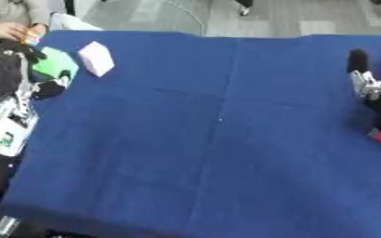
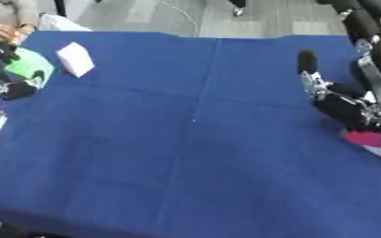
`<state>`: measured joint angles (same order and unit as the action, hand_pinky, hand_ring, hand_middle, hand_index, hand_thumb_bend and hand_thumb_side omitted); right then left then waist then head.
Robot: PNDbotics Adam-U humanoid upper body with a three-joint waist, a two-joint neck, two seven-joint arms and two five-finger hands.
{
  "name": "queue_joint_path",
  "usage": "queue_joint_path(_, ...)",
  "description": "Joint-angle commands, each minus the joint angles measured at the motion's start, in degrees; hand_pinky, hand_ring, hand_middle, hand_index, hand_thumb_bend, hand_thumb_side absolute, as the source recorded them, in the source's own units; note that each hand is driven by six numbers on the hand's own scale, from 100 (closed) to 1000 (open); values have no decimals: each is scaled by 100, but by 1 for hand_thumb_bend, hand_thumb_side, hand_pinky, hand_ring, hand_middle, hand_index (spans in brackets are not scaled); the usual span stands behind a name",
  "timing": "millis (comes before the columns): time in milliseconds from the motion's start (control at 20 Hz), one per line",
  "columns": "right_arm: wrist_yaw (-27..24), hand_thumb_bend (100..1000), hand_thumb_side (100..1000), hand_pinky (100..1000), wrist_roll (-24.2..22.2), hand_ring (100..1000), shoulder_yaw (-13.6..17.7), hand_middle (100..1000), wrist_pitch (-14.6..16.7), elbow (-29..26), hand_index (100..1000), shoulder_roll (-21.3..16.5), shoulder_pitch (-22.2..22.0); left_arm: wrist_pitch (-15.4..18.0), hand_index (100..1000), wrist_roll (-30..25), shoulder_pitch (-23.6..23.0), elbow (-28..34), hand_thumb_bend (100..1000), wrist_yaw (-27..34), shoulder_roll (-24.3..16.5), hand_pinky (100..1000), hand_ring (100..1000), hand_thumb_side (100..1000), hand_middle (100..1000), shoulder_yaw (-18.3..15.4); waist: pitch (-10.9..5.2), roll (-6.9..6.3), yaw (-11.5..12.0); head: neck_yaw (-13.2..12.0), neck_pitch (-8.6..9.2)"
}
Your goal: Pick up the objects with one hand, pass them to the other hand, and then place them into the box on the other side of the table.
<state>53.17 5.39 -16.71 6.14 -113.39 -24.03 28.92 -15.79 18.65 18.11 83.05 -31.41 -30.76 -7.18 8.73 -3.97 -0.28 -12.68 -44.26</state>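
A green object [image 1: 54,62] is raised above the far left corner of the table [image 1: 226,139], flat-faced and bright, with straight edges and sharp corners; its exact shape is hard to make out because the left hand [image 1: 19,58] lies against it. That hand is black with silver joints, and its fingers seem to curl round the green object's near side, though the blur leaves the hold uncertain. Just beside it, a little further in from the left edge, lies a small pale pink block [image 1: 96,58], box-shaped with crisp corners, tilted on the cloth and touching nothing else.

The table is covered by a deep blue cloth, matte, with faint fold lines crossing it.

At the right edge the right hand [image 2: 336,100] is held up above the cloth, one dark finger pointing up and the others bent, holding nothing. A red-pink thing [image 2: 364,138] shows just beneath it at the edge. A person's hand [image 1: 11,31] rests at the far left corner.
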Motion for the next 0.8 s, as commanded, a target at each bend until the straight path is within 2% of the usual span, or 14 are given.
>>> queue_joint_path(50, -54, 100, 100, 696, 25, 849, 44, 800, -8, -120, 992, -121, 107, 10, 438, 84, 58, 675, 142, 144, 114, 496, 282, 100, 221, 38, -79, 95, 16, 100, 15)
queue_joint_path(250, -196, 100, 100, 696, 16, 851, 11, 803, 3, -120, 992, -164, 159, 115, 431, -20, 164, 1328, 164, 371, 610, 483, 278, 100, 218, 411, -81, 158, 35, 274, 15)
queue_joint_path(550, -248, 100, 100, 712, -166, 863, -55, 824, 20, -120, 1000, -200, 246, 656, 429, -525, 486, 1722, 184, 1057, 1415, 480, 282, 100, 221, 1087, -71, 232, 63, 580, 15)
queue_joint_path(600, -246, 100, 100, 720, -218, 873, -73, 840, 17, -120, 1000, -204, 267, 743, 430, -623, 547, 1718, 310, 1156, 1547, 480, 284, 100, 221, 1198, -69, 242, 64, 642, 15)
queue_joint_path(650, -238, 100, 100, 725, -274, 877, -91, 847, 14, -120, 1000, -210, 288, 827, 430, -719, 604, 1697, 199, 1261, 1671, 479, 284, 100, 223, 1300, -68, 251, 65, 703, 15)
queue_joint_path(800, -205, 100, 100, 743, -424, 898, -141, 880, 13, -120, 1000, -220, 337, 1053, 431, -944, 769, 1577, 206, 1536, 1972, 481, 287, 100, 226, 1521, -63, 266, 74, 863, 15)
